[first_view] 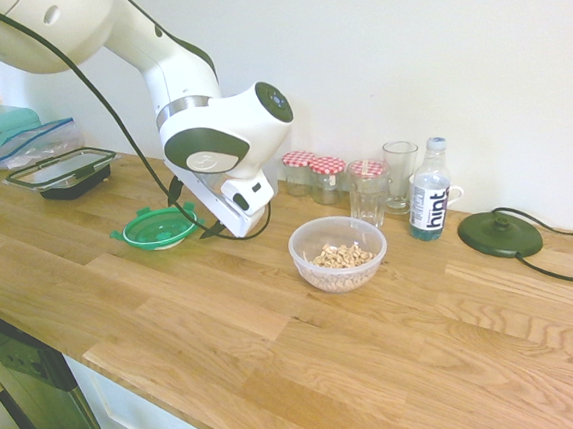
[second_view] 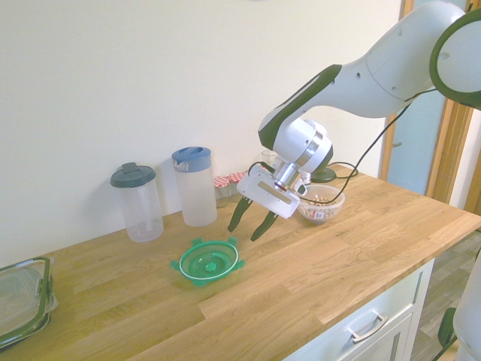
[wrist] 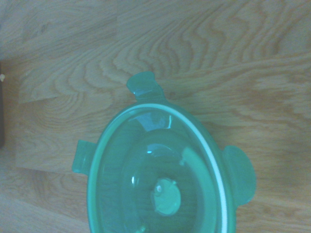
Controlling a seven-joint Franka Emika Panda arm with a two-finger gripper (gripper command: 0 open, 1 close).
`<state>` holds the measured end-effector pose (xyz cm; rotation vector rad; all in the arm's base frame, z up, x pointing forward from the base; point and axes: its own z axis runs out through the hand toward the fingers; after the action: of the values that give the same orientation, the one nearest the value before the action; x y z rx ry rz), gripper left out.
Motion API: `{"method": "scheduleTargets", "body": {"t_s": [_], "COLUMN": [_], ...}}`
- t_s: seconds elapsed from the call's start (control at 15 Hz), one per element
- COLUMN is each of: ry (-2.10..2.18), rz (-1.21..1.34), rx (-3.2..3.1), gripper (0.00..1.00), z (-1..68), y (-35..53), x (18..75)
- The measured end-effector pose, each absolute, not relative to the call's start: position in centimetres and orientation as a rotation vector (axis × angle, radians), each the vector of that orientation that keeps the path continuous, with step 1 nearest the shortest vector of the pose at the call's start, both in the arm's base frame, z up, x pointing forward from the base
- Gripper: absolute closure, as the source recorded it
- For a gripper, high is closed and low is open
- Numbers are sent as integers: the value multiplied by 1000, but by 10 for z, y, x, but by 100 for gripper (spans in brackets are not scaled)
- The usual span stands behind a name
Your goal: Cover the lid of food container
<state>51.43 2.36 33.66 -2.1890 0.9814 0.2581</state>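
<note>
The round green lid (first_view: 158, 227) (second_view: 209, 262) with side tabs lies flat on the wooden counter, and it fills the lower half of the wrist view (wrist: 160, 174). My gripper (second_view: 252, 218) (first_view: 194, 217) hangs open a little above the lid's far-right edge, fingers pointing down at it, nothing between them. The food container (first_view: 337, 251) (second_view: 321, 204), a clear round bowl with beige nuts inside, stands uncovered on the counter to the side of the gripper opposite the lid.
Against the wall stand red-checked jars (first_view: 314, 175), two glasses (first_view: 369, 193), a water bottle (first_view: 429, 203), a black kettle base (first_view: 499, 234), and two tall pitchers (second_view: 195, 186). A rectangular dark-rimmed container (first_view: 62, 174) sits at the counter's far end.
</note>
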Motion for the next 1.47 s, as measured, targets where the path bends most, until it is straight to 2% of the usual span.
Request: {"method": "scheduleTargets", "body": {"t_s": [0.47,0.53,1.47], "ry": [957,958,967], "rz": [320,314,278], "rx": [-2063,-2050,-1988], "gripper": [0,100,100], "z": [294,293,276], "y": [60,62,63], "x": [516,517,527]}}
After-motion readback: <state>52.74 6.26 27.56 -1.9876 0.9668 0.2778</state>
